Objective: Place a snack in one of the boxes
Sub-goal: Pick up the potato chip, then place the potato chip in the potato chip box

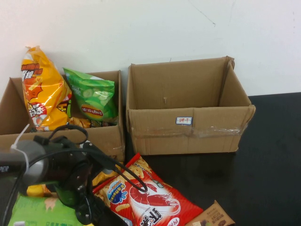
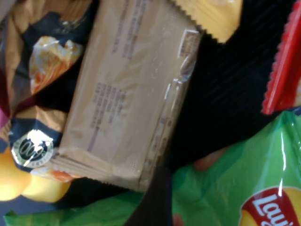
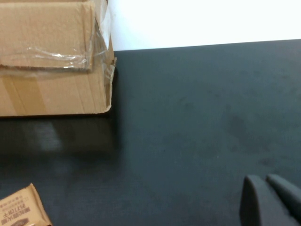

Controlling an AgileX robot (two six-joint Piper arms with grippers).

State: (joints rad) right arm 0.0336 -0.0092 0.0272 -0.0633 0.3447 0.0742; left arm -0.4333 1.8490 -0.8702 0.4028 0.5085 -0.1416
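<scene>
The left end effector [image 1: 87, 207] is hovering over the snacks [image 1: 146, 197] at the desk's [image 1: 263, 165] near-left edge; its state is unclear. The right end effector [image 3: 270, 200], fingers together, is waiting. The right box [image 1: 188, 127] is standing empty.

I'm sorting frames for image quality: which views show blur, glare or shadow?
Left wrist view: very close and soft, small print on the tan packet unreadable, glare on the green bag; left gripper a dark blur. Right wrist view: box casts shadow on the table, tape shines; right gripper blurred. High view: left arm fairly sharp.
</scene>
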